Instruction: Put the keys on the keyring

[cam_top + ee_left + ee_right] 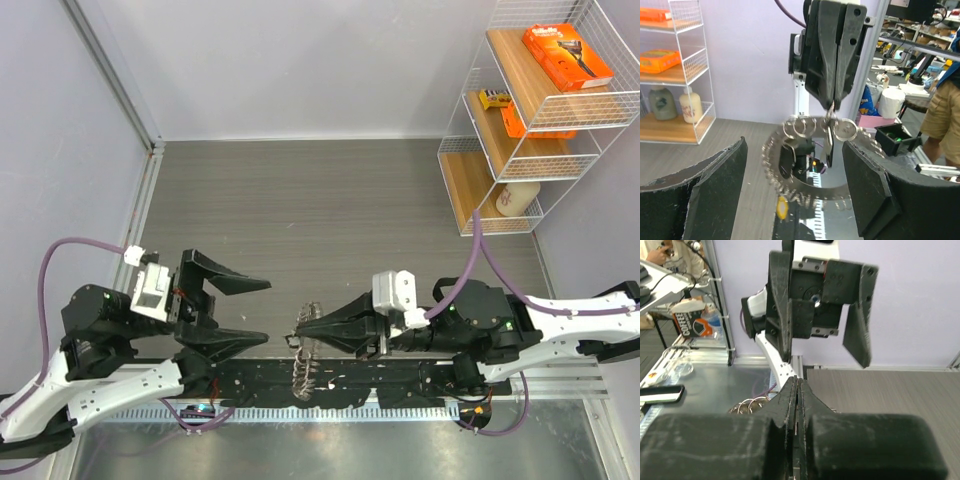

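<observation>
My right gripper (300, 325) is shut on the keyring (305, 362), which hangs below its tips over the table's near edge. In the left wrist view the right gripper's fingertips (832, 102) point down and pinch the ring's top. Small metal links run round in a blurred arc, with small ring loops (801, 125) above and a yellow oval on the black rail behind. My left gripper (235, 310) stands open just left of the keyring, which hangs beyond its jaws, not held by them. In the right wrist view my shut gripper (799, 389) hides most of the ring; only its loops (747, 405) show.
A white wire shelf (530, 110) at the back right holds orange boxes (567, 55) and a pale bottle (512, 198). A black rail (380, 385) runs along the near edge under the keyring. A metal post (110, 75) borders the left side.
</observation>
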